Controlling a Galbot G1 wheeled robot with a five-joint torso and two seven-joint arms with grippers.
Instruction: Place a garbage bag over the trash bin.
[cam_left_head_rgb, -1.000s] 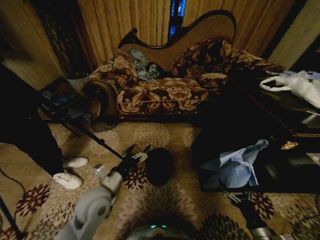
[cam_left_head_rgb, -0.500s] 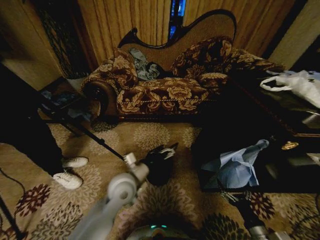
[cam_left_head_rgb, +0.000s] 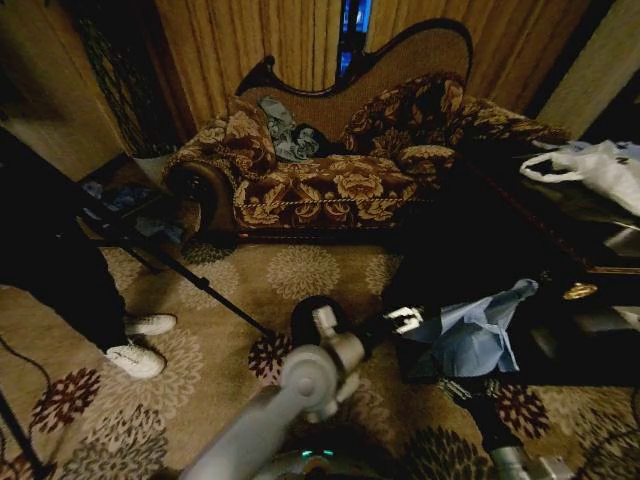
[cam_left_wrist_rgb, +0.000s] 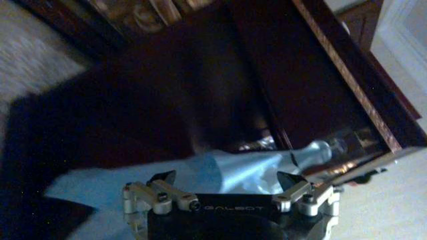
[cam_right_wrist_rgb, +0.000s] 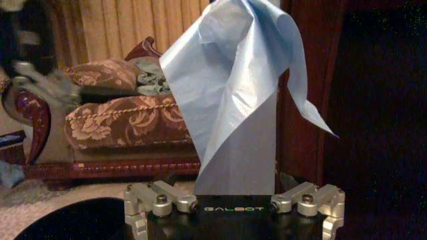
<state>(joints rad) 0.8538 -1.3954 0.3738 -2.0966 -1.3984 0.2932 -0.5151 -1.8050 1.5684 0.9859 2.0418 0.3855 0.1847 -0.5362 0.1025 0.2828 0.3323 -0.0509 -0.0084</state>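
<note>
Head view: the left gripper (cam_left_head_rgb: 405, 320) reaches across the patterned carpet (cam_left_head_rgb: 300, 270) to the edge of the garbage bag (cam_left_head_rgb: 470, 335), past the trash bin (cam_left_head_rgb: 312, 318) standing just beside its arm. The bag hangs crumpled near the dark table (cam_left_head_rgb: 560, 250), above the right gripper (cam_left_head_rgb: 462, 392).

Left wrist view: the fingers (cam_left_wrist_rgb: 288, 179) stand wide — pale blue film between them.

Right wrist view: the right gripper (cam_right_wrist_rgb: 233, 192) stands open at the bag's lower edge — film rising upright before the sofa (cam_right_wrist_rgb: 120, 125).

Trash bin (cam_left_head_rgb: 305, 312) half behind left arm, right gripper's (cam_right_wrist_rgb: 235, 192) fingertips under garbage bag (cam_right_wrist_rgb: 230, 100) (gripper open)
</note>
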